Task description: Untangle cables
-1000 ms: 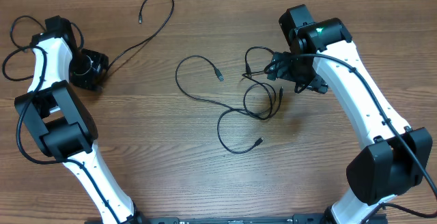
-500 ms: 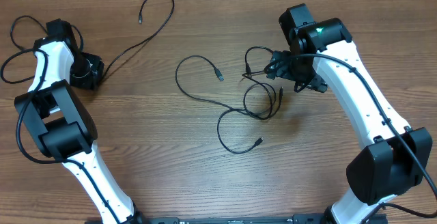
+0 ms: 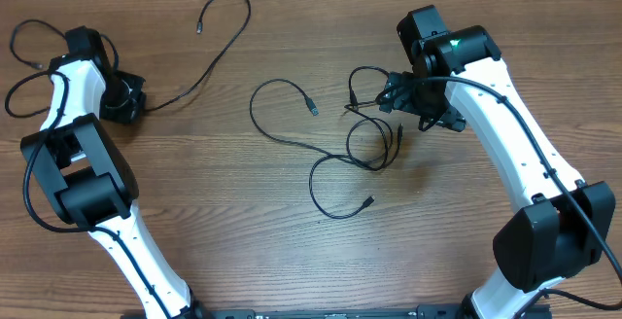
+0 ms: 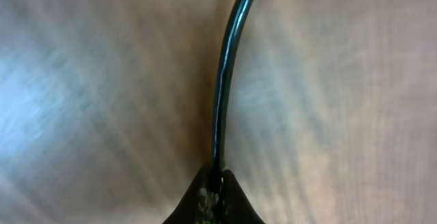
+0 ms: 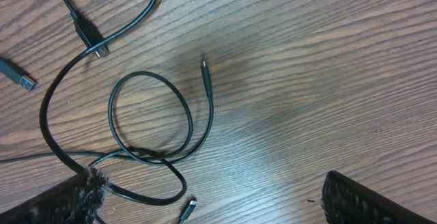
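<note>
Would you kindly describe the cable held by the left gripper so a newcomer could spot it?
At the table's upper left in the overhead view sits the left gripper. The cable pinched in it runs up and right, ending in a hook. Unlike the tangle mid-table, it lies alone, crossing nothing.

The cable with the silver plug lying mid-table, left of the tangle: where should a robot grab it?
On the cable just behind its plug, coming straight down from above and pinching across the cord. That stretch lies flat and alone, clear of the tangle, so probably nothing else gets caught.
</note>
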